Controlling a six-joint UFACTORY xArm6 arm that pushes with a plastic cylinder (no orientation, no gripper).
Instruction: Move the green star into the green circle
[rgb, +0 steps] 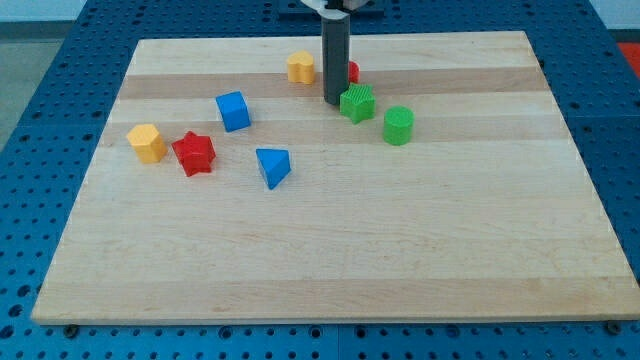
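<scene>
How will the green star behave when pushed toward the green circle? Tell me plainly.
The green star sits low and flat on the board, so it likely slides, not tips. Its points may make it twist off my tip, which touches its left. The green circle is close, so a short push probably suffices.

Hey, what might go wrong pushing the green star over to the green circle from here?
My tip sits at the green star's left edge, so an off-centre push could spin the star past the green circle, which lies lower right. A hard push could also knock the circle away. The red block behind the rod might get dragged.
</scene>
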